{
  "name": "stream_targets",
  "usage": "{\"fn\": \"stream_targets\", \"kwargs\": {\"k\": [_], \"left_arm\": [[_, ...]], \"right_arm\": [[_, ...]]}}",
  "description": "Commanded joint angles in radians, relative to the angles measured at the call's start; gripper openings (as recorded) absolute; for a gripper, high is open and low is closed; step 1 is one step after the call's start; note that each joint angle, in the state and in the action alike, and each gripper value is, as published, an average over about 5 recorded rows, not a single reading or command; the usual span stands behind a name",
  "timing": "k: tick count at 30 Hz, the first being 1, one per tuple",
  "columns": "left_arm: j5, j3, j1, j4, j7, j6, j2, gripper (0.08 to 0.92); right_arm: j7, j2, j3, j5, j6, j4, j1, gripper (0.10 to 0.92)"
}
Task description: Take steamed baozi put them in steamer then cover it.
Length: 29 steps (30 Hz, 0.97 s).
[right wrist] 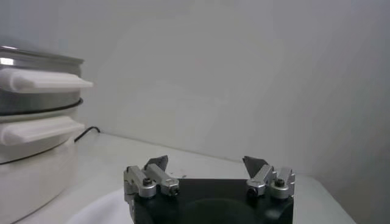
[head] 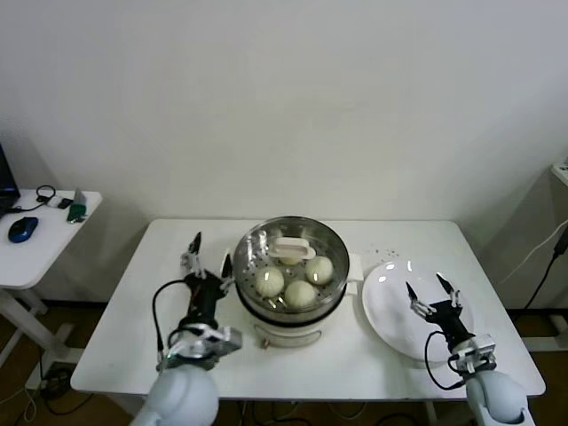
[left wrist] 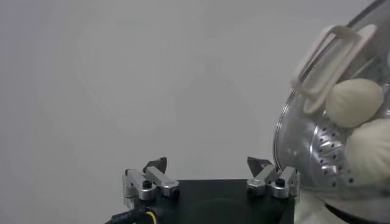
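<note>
The steamer point(head: 253, 306) stands at the table's middle, a shiny pot on a white base. The cover point(head: 290, 248), clear glass with a white handle, lies on it. Off-white baozi point(head: 300, 293) show through the glass inside; three are plain, a fourth sits partly under the handle. My left gripper point(head: 209, 253) is open and empty just left of the steamer. In the left wrist view my left gripper point(left wrist: 209, 164) is open beside the cover point(left wrist: 323, 61) and baozi point(left wrist: 354, 101). My right gripper point(head: 434, 292) is open and empty above the white plate.
A flat white plate point(head: 390, 306) lies right of the steamer, bare. In the right wrist view my right gripper point(right wrist: 206, 163) faces the wall with the steamer's handles point(right wrist: 42, 82) to one side. A side table point(head: 40, 257) with a mouse stands far left.
</note>
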Motion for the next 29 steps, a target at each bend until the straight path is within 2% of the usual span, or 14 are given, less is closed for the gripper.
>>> {"fn": "stream_targets", "kwargs": {"k": [1,6,11,29], "left_arm": [[-0.644,-0.459,0.332,0.02,-0.061,-0.72,-0.082,0.823],[-0.781,-0.545,0.347,0.131,-0.017,-0.781,-0.154,0.823],[-0.802,-0.552,0.339,0.192,0.001,-0.781,-0.192,0.823],[-0.801,-0.498,0.349,0.201,0.02,-0.773,-0.197,0.823]], "right_arm": [[-0.01,-0.01,0.003,0.027,0.004,0.03,-0.024,0.823],[-0.022,-0.016,0.006,0.058,0.018,0.046,-0.047,0.823],[-0.022,-0.007,0.009,0.079,0.025,0.062,-0.072,0.823],[-0.01,0.028,0.029,0.093,0.027,0.11,-0.115,0.823]]}}
